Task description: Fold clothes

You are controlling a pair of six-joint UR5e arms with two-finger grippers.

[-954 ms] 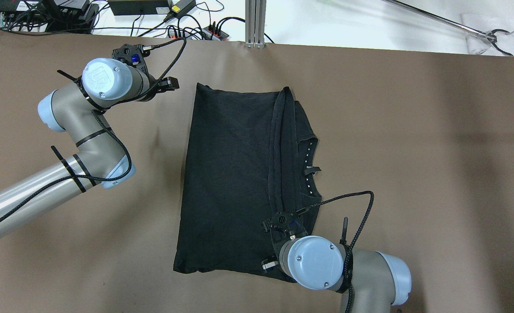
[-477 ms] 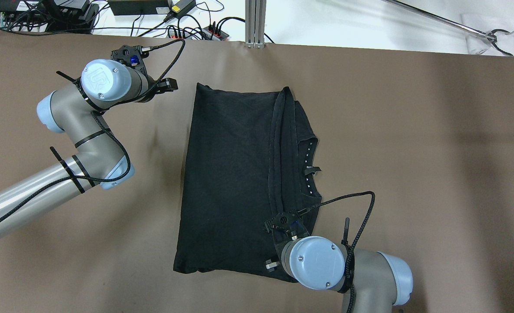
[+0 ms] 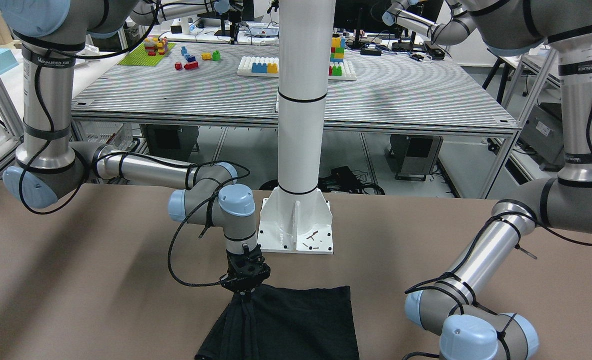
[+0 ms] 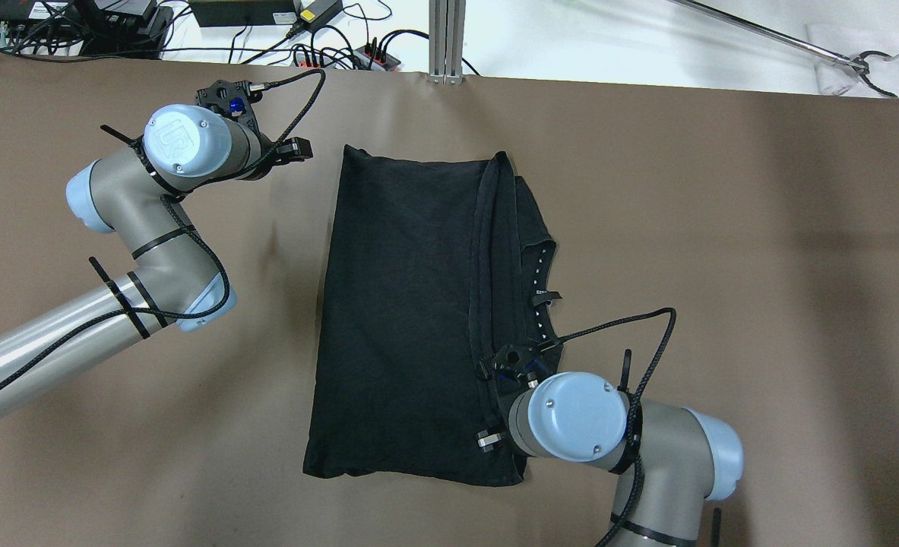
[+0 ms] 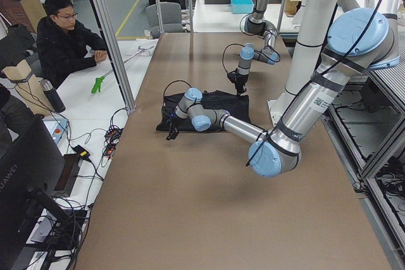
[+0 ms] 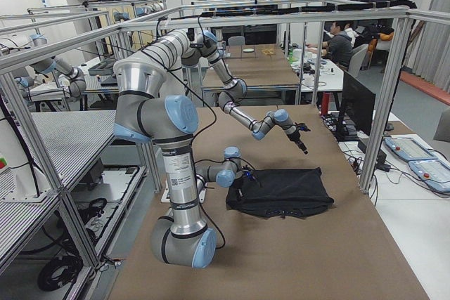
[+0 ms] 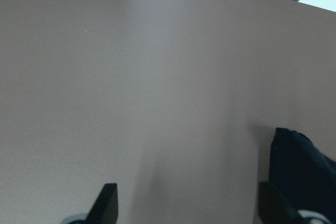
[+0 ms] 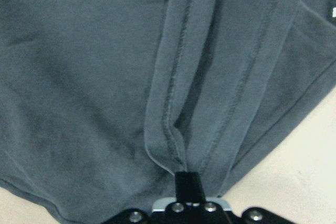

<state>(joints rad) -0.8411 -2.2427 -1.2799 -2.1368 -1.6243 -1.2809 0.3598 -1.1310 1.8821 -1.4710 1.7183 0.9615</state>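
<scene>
Clothes (image 4: 396, 319): black, partly folded, flat mid-tabletop (image 4: 723, 228), well clear of every edge.
Right gripper (image 8: 185, 178): pinched tight on the doubled hem toward the robot-side edge.
Left gripper (image 7: 189, 207): spread wide, empty, just beside the cloth's corner toward the far edge.
Risk: thin hem slipping free, or one layer lifting alone, skewing the fold.
Room: bare surface toward left and right edges; white pillar (image 3: 296, 225) at the robot-side edge.

1 blk cloth (image 4: 396, 319), 2 end effectors (left (image 7: 187, 206), right (image 8: 186, 179)), 1 white pillar (image 3: 303, 125).
</scene>
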